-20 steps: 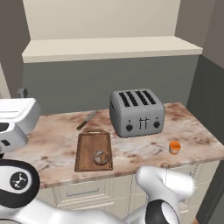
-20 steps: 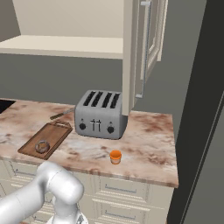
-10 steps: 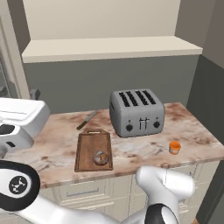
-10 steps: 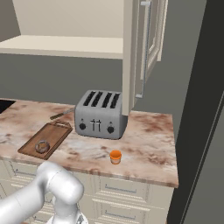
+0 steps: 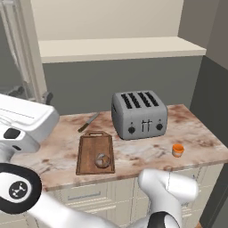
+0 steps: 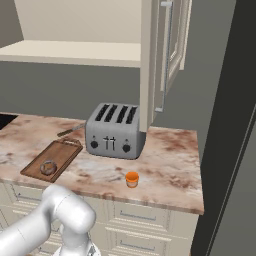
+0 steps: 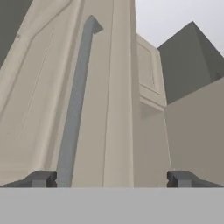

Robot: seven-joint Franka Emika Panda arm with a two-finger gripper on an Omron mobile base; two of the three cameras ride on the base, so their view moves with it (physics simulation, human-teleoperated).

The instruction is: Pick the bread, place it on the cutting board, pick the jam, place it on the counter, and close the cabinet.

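Observation:
The bread (image 5: 103,160) (image 6: 48,167) lies on the dark wooden cutting board (image 5: 93,144) (image 6: 62,151). The orange jam (image 5: 178,150) (image 6: 132,179) stands on the marbled counter (image 5: 196,133) (image 6: 170,165), to the right in front of the toaster. My gripper (image 7: 111,179) is open, its fingers spread wide, right up against the left door of the cabinet (image 7: 43,100), whose metal handle (image 7: 74,113) runs up between them, nearer the left finger. In the left base view the gripper (image 5: 46,97) sits at that door's edge (image 5: 31,49). The right cabinet door (image 6: 167,50) stands open.
A grey four-slot toaster (image 5: 139,115) (image 6: 115,131) stands mid-counter, with a knife (image 5: 89,121) lying behind the board. A cream shelf board (image 5: 120,46) runs above. A dark wall (image 6: 225,125) closes off the right side. Drawers (image 6: 150,215) are below the counter.
In the left base view the left cabinet door has swung rightward into view, and my arm has moved to the right with it. The bread, jam and toaster stay put.

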